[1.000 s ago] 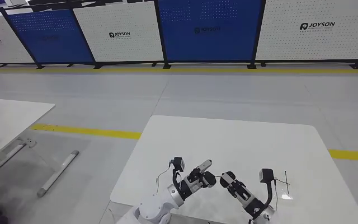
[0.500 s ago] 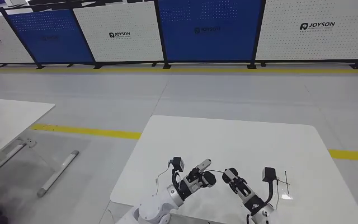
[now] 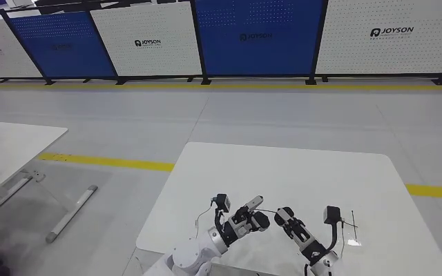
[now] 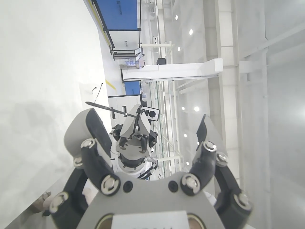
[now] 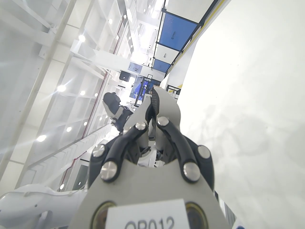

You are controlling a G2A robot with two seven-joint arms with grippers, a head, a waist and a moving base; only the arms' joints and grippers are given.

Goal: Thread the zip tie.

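Right hand (image 5: 153, 94) was clamped on the zip tie (image 4: 102, 107), its tip held toward the left hand (image 4: 147, 120), whose fingers (image 4: 95, 127) stood apart, seemingly to receive it.

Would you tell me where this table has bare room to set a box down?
Free: the far half of the table, up to its far edge, and the strip along its left edge. Crowded: the near edge, where the open left gripper faces the right gripper holding the zip tie, and the near right with loose zip ties.
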